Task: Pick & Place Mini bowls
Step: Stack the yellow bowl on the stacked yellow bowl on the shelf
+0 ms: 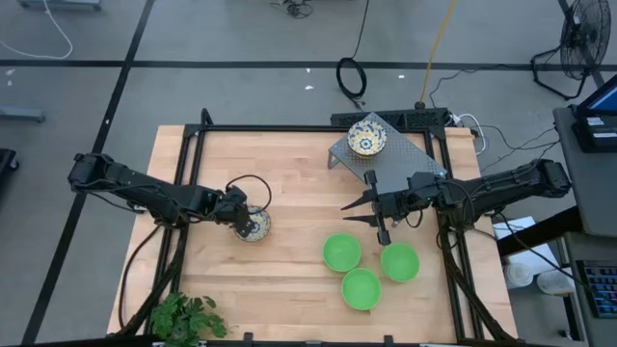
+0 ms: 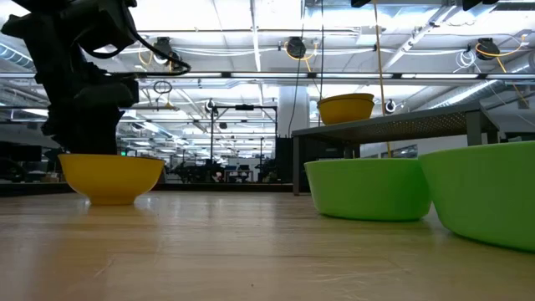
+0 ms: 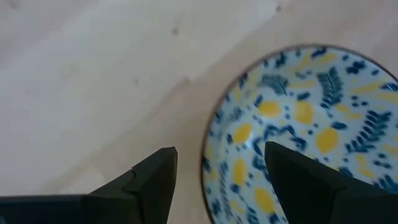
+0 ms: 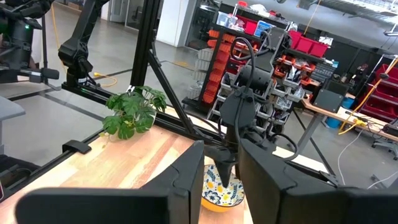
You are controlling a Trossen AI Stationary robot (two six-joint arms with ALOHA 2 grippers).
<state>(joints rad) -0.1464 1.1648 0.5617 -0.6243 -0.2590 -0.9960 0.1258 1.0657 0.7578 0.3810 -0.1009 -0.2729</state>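
Note:
A patterned mini bowl [image 1: 257,226], yellow outside [image 2: 111,176], sits on the table left of centre. My left gripper [image 1: 247,220] is open and reaches down over it; one finger [image 3: 152,177] stands outside the rim [image 3: 208,158], the other [image 3: 305,177] over the floral inside. A second patterned bowl [image 1: 367,138] rests on the grey rack [image 1: 405,159]. Three green bowls [image 1: 341,253] [image 1: 399,261] [image 1: 362,288] stand together near the table's front right. My right gripper [image 1: 347,213] hovers open beside the rack, above the green bowls, pointing left. My left gripper comes at the patterned bowl from above with its fingers astride the rim [image 3: 208,158] on the bowl's left side. The bowl stands upright on the table. I cannot tell whether either finger touches it.
A small potted plant [image 1: 188,316] stands at the table's near left corner. A black frame [image 1: 289,128] runs along the table's far edge and sides. Bare wood lies between the left bowl and the green bowls. The low view shows the rack's legs [image 2: 297,163] behind the green bowls [image 2: 368,188].

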